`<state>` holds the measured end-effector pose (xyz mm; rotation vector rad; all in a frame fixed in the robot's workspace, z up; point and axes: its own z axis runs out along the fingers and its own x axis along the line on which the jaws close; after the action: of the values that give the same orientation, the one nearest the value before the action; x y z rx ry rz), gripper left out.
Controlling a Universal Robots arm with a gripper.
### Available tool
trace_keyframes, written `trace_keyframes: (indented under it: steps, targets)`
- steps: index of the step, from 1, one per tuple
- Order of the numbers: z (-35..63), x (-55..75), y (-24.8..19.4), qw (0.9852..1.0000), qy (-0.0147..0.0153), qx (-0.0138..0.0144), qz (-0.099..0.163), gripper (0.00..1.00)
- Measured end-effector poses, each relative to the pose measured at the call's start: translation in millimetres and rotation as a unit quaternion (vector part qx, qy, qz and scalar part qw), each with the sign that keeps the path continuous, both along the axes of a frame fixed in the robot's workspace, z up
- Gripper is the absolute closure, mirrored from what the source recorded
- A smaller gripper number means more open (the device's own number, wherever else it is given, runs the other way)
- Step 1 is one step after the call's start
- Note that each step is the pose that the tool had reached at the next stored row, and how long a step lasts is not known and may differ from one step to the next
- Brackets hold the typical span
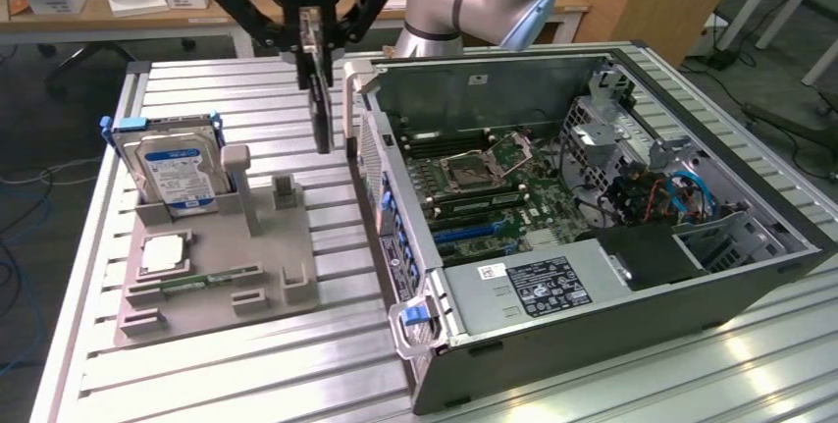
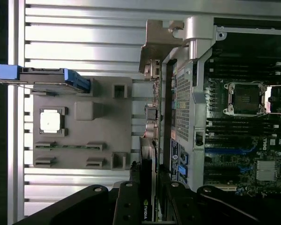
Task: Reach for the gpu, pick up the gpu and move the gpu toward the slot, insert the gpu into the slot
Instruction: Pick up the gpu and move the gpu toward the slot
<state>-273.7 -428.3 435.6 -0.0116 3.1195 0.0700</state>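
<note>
And here we are, the gripper [image 1: 314, 68] hanging high over the slatted table [image 1: 223, 384], sitting at about eleven o'clock in the exterior view. Its black fingers [image 1: 282, 38] are clamping on the top edge of the gpu [image 1: 321, 119]. The card is dangling edge-on, well clear of the table, with its pale metal bracket [image 1: 351, 99] at one end.

It is hovering over the gap between the grey holder tray [image 1: 282, 276] and the case wall, at roughly one o'clock from the tray and nine o'clock from the open case (so it is outside the case, not down among the boards).

Looking down from the wrist view, the gripper [image 2: 149, 183] is squeezing the gpu [image 2: 147, 164] from both sides. A small green logo is showing on the card between the fingers [image 2: 129, 197], and the card is running alongside the case's perforated outer wall [image 2: 182, 93].

The tray [image 2: 112, 122] is carrying the other parts. A blue-labelled hard drive [image 1: 177, 173] is standing upright at its eleven o'clock corner, a square processor chip [image 1: 164, 254] is lying flat at its nine o'clock, and a slim green memory stick [image 1: 203, 281] is lying near seven o'clock.

Inside the case the motherboard [image 1: 497, 187] is lying in plain sight, with the processor socket [image 1: 469, 166] near its middle and blue connectors showing at the socket's six o'clock.
</note>
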Motion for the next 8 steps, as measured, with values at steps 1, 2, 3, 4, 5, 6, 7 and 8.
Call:
trace_keyframes:
  steps: [1,2,3,4,5,6,7,8]
  targets:
    - [-0.1,2.9,0.0,1.0,0.0,0.0,0.0,0.75]
    - [-0.2,5.6,0.0,1.0,-0.0001,0.0001,0.0,0.75]
    - [-0.2,8.5,0.0,1.0,-0.0001,0.0001,0.0,0.75]
    - [-0.2,11.4,0.1,1.0,0.0,0.0,0.0,0.75]
    - [-0.3,14.1,0.0,1.0,0.0,0.0,0.0,0.75]
    - [-0.4,16.6,0.0,1.0,0.0,0.0,0.0,0.75]
    - [-0.4,19.3,0.0,1.0,0.0,0.0,0.0,0.75]
    - [-0.5,22.0,0.0,1.0,0.0,0.0,0.0,0.75]
